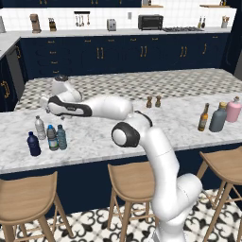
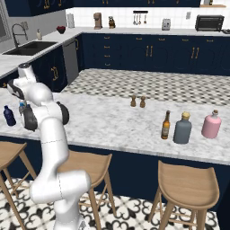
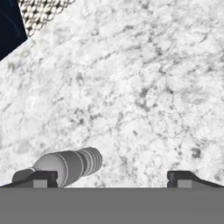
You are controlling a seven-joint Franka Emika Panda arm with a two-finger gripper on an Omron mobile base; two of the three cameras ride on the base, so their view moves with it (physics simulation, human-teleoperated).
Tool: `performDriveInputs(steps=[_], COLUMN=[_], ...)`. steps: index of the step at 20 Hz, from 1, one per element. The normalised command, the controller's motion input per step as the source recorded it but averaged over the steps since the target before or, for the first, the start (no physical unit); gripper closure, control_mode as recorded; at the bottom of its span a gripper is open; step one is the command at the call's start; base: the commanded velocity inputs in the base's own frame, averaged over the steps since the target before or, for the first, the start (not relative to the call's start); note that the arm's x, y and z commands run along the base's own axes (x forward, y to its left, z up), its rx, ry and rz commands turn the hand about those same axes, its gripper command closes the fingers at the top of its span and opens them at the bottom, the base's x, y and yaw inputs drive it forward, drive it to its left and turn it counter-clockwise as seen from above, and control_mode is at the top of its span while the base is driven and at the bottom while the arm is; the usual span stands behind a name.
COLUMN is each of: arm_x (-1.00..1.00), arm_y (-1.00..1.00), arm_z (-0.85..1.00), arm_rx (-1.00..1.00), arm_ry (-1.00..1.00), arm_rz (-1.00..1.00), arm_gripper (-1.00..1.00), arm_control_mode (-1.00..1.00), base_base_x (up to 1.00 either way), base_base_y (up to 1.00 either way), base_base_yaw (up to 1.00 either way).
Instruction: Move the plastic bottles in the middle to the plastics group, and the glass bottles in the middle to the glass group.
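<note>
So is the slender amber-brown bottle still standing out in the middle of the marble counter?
No, the slender amber-brown bottle stands right beside the stout grey-teal bottle and the pink bottle.

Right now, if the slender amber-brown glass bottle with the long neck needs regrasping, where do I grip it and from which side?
Probably the straight labelled body of the amber-brown bottle, not the thin neck. It stands upright, and the body is its widest, most even part. Come in level from its left, where the marble counter is open, since the stout grey-teal bottle with the yellow cap stands close on its right.
</note>
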Motion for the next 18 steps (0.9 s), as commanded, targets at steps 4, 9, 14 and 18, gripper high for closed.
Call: performDriveInputs(steps=[4, 9, 14, 18], arm_x=[-0.04, -0.44, -0.78, -0.86], arm_y=[-0.51, -0.87, -0.99, -0.99], arm_z=[0.39, 0.19, 0.04, 0.02], arm_rx=[-0.01, 0.00, 0.00, 0.00], arm_ry=[0.00, 0.00, -0.07, -0.10], arm_rz=[-0.02, 0.00, 0.10, 0.12], arm_gripper=[-1.00, -1.00, -1.00, -1.00], arm_control_mode=[-1.00, -1.00, -1.00, -1.00], base_base_x=[0.00, 0.00, 0.00, 0.00], base_base_y=[0.00, 0.00, 0.00, 0.00], base_base_yaw=[0.00, 0.00, 0.00, 0.00])
